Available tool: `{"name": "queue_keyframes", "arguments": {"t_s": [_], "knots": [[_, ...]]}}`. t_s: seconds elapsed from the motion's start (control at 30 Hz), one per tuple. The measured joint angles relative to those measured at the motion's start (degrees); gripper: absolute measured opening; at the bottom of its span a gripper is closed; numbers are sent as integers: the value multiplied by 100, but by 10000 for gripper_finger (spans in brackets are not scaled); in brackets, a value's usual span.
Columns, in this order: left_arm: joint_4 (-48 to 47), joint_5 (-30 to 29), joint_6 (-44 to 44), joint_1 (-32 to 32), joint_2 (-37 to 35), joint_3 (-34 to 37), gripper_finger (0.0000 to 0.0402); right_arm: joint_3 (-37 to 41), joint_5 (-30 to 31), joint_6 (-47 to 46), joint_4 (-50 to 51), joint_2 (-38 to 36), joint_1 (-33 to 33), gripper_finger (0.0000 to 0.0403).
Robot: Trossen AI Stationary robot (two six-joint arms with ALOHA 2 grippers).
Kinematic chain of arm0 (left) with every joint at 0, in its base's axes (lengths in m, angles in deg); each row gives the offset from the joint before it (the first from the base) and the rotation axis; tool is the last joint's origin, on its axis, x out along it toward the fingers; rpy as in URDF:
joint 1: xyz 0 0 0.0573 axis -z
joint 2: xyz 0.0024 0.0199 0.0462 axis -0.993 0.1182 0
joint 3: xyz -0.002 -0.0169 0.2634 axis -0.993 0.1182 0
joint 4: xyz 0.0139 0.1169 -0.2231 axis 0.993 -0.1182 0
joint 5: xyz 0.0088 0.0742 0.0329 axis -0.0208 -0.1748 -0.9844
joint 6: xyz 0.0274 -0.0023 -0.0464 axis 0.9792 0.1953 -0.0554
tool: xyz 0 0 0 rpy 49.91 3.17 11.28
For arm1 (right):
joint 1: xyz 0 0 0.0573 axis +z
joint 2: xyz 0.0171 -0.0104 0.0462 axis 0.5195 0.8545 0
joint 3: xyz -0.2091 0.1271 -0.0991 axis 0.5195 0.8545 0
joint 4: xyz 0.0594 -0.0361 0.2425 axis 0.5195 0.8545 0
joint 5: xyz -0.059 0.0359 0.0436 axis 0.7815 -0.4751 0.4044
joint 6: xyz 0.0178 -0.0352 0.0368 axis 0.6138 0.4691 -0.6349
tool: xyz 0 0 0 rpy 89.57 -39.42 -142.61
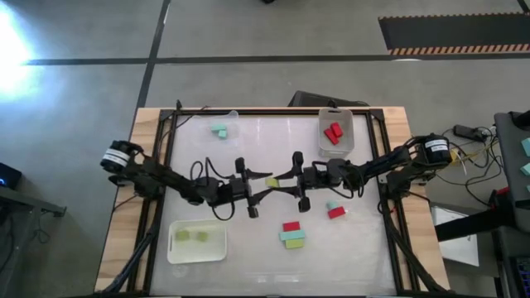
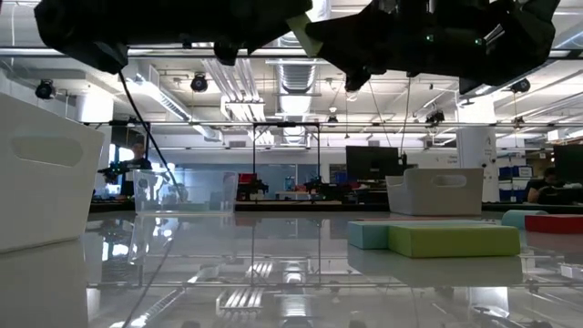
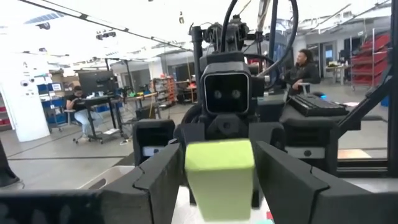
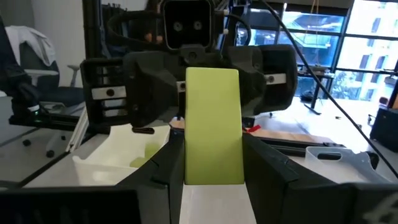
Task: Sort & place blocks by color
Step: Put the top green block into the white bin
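Observation:
High over the table's middle, a yellow-green block [image 1: 272, 181] hangs between my two grippers, which face each other tip to tip. My right gripper [image 1: 280, 182] comes from the right and is shut on it. My left gripper [image 1: 262, 184] comes from the left and is open. Its fingertips stand on either side of the block's other end [image 3: 219, 168]; I cannot tell whether they touch it. Loose red [image 1: 291, 226], teal [image 1: 291, 236] and yellow-green blocks lie flat on the table, near and to the right. My right gripper pinches the yellow-green block by its two long sides [image 4: 189, 155] between its two fingers. The fingers come in level from the table's right. The block is lifted well clear of the table and reaches out past the fingertips toward my left gripper.
A clear tray [image 1: 234, 124] with teal blocks stands far left of centre. A white tray [image 1: 321, 124] with red blocks stands at the far right. A white tray [image 1: 175, 248] with yellow-green blocks sits near left. The low view shows the loose blocks [image 2: 453, 240] under the arms.

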Motion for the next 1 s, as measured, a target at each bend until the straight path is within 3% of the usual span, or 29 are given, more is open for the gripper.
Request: {"name": "queue_keyframes", "arguments": {"t_s": [0.13,0.3,0.47,0.7,0.83,1.0], "knots": [[-10,0,118,-2,11,-37,176,0,-15,41,1,0,0,116],[-15,44,104,-2,9,-26,119,0,-49,172,1,0,0,116],[-46,41,94,2,9,-26,118,0,-39,168,34,0,0,117],[-190,-18,174,10,-39,-60,118,0,51,-100,146,-74,-2,240],[-983,-9,111,109,-418,-160,118,2,49,-104,605,-307,-2,267],[-3013,-8,-51,257,-1012,-632,118,4,48,-193,1461,-752,-2,256]]}}
